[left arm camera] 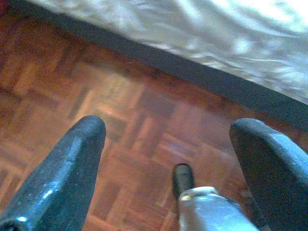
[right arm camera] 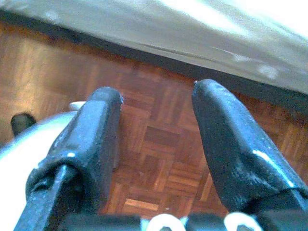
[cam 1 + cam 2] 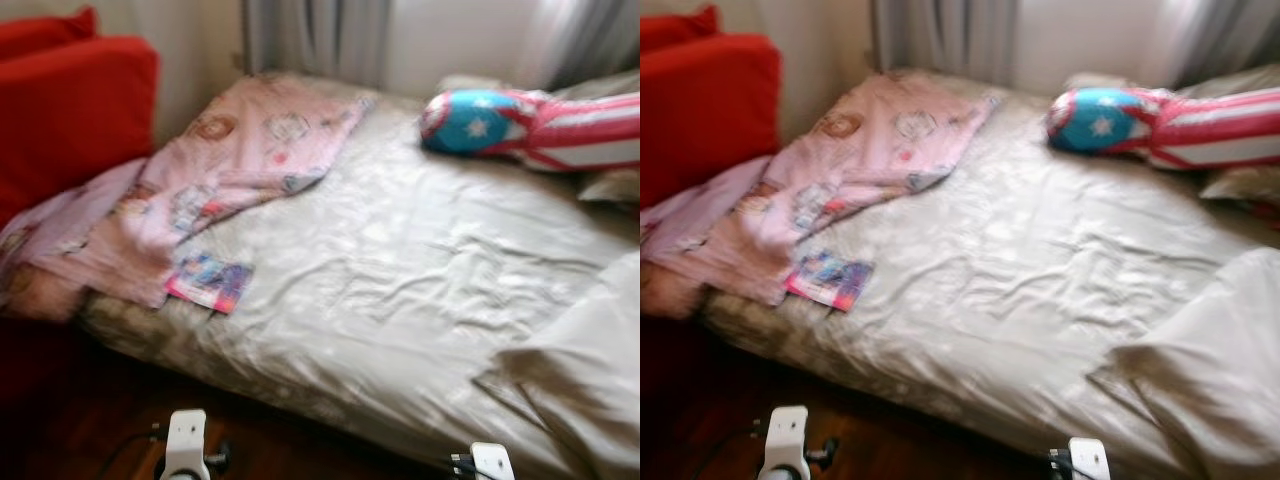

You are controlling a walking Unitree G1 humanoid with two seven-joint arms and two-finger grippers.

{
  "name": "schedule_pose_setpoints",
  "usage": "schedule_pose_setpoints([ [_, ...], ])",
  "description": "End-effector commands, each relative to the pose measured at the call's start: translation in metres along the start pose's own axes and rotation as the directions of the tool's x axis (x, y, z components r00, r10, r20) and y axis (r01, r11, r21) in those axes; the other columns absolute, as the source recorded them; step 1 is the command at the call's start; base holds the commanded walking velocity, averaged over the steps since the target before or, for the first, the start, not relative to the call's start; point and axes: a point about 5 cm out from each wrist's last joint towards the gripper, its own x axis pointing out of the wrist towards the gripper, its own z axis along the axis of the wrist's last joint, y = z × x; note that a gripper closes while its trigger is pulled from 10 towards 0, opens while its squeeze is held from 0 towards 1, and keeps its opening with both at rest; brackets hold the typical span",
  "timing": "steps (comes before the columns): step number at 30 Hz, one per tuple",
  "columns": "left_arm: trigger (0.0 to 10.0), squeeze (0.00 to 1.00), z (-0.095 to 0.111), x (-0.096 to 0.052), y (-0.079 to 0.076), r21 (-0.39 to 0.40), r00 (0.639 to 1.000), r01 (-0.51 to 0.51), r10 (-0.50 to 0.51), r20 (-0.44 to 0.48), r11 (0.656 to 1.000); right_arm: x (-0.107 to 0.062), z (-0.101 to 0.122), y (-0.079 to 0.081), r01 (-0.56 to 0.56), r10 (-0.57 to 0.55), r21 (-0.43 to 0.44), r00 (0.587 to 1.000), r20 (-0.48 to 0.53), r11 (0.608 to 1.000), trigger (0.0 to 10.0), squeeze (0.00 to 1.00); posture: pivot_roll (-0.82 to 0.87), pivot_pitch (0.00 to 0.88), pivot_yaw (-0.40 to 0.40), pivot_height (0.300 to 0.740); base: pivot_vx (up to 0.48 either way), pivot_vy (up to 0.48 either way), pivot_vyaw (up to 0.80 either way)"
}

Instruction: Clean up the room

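Nearest to me, both arms hang idle over the parquet floor at the foot side of the bed: my left hand is spread wide and holds nothing, and my right hand is likewise parted and empty. By my judgement the tidying has hardly begun. From left to right: red cushions stand against the wall; a pink patterned blanket lies rumpled across the bed's left side, one end spilling off the edge; a small colourful booklet rests just beside the blanket's lower hem; the grey sheet is creased and bare in the middle; a red, white and blue star cushion lies at the far right, near pale pillows. Grey curtains hang behind. Everything is blurred.
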Motion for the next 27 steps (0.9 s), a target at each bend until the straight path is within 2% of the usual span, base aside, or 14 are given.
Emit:
schedule_pose_setpoints([
  [1, 10.0, 0.0, -0.0023, -0.0003, -0.0056, -0.001, 1.0, 0.017, -0.017, -0.013, 1.0, -0.0021, -0.0066, -0.0064, 0.016, -0.016, -0.004, 1.0, -0.023, 1.0, 10.0, 0.0, -0.08, 0.061, -0.044, 0.74, 0.0, -0.337, -0.71],
  [5, 10.0, 0.0, -0.0032, -0.0006, -0.0052, 0.001, 1.0, 0.018, -0.018, -0.015, 1.0, -0.0022, -0.0071, -0.0061, 0.016, -0.016, -0.002, 1.0, -0.023, 1.0, 10.0, 0.0, -0.08, 0.059, -0.041, 0.74, 0.0, -0.336, -0.69],
  [17, 10.0, 0.0, -0.0043, -0.001, -0.0039, 0.008, 1.0, 0.018, -0.018, -0.018, 1.0, -0.0025, -0.0082, -0.0057, 0.018, -0.018, 0.005, 1.0, -0.021, 1.0, 10.0, 0.0, -0.07, 0.055, -0.036, 0.74, 0.0, -0.336, 0.0],
  [27, 10.0, 0.0, -0.0045, -0.001, -0.0041, 0.004, 1.0, 0.015, -0.015, -0.02, 1.0, -0.0026, -0.0075, -0.0066, 0.018, -0.018, 0.004, 1.0, -0.017, 1.0, 10.0, 0.0, -0.06, 0.054, -0.046, 0.74, 0.0, -0.333, -0.56],
])
